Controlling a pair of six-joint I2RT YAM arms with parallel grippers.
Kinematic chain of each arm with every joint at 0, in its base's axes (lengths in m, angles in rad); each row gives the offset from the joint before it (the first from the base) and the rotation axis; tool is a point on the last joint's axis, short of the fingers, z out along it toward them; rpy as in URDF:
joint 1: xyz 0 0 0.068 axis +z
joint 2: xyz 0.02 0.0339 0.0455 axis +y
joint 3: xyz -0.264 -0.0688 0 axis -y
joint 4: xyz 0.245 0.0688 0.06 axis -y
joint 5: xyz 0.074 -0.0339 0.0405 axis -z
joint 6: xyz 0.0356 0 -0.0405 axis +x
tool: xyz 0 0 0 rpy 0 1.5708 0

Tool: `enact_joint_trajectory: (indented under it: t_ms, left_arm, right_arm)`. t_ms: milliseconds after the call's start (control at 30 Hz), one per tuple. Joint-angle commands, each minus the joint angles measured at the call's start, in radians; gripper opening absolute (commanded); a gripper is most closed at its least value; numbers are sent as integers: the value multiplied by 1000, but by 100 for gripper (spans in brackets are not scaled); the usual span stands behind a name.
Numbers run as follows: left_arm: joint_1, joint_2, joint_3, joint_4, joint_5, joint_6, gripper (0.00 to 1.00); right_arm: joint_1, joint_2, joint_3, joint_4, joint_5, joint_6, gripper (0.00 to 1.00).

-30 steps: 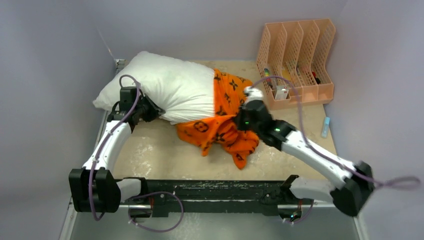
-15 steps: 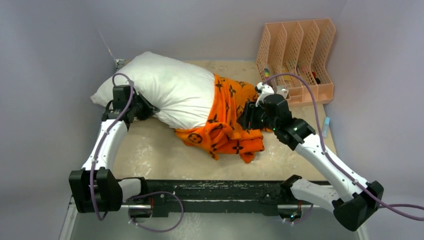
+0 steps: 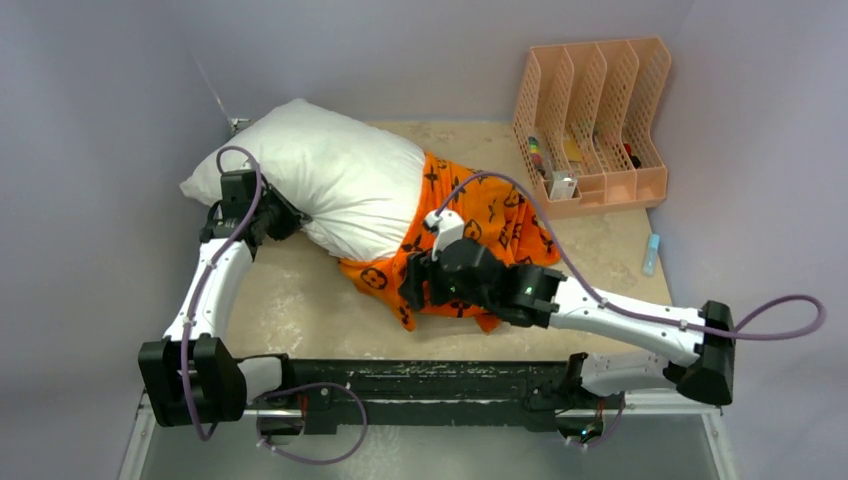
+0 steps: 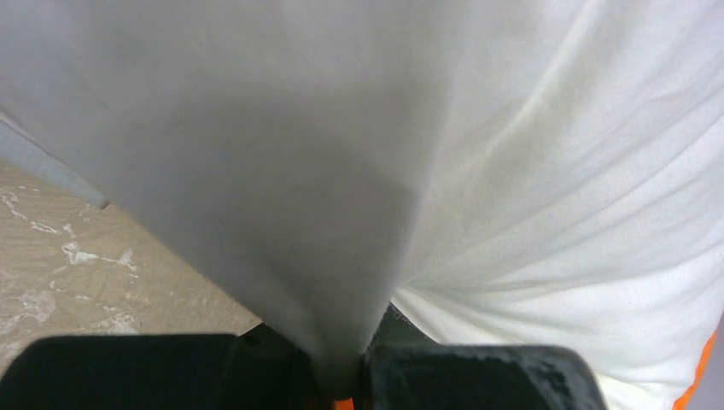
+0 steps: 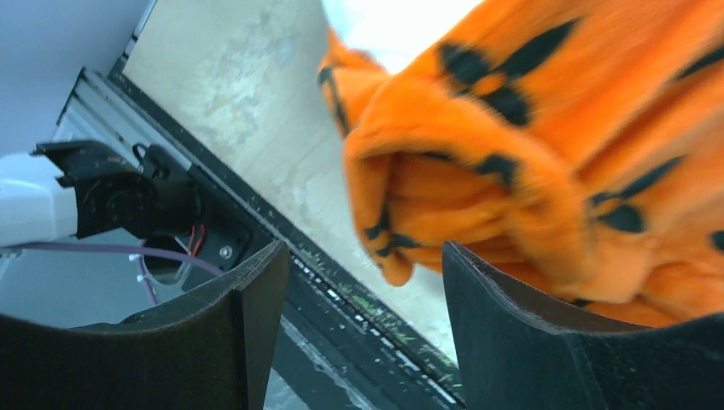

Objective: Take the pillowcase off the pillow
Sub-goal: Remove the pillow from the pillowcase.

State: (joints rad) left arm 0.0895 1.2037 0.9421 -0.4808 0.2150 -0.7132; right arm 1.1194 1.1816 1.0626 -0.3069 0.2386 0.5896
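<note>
Right gripper [image 3: 412, 287] swung from far side of pillowcase [image 3: 480, 215] to near hem; jaws spread, nothing held. Pillow [image 3: 350, 180] pinched by left gripper [image 4: 341, 376]. Pillowcase bunched over pillow's right end; hem best gripped deep, drawn rightward against anchor.

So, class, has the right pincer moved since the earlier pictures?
Yes. The right pincer has swung left and nearer, away from the peach rack.
</note>
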Motion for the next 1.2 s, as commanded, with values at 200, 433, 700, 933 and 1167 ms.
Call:
enact_joint_trajectory:
  t_ms: [200,433,700,933,1167]
  left_arm:
    - [12,-14,84,87,-31,7,0]
    - [12,-10,96,73,-48,13,0]
    - [25,63,146,78,-93,28,0]
    - [81,110,220,57,-80,49,0]
    - [144,105,265,-14,-31,125,0]
  right_arm:
    - [46,205,37,140,89,129,70]
    - [-92,341,67,210,-53,-8,15]
    - [-192,-119,-283,-524,290,504,0]
    - [-240,-355,-222,-685,304,628,0]
    - [-247,-231,-74,-850,589,720,0]
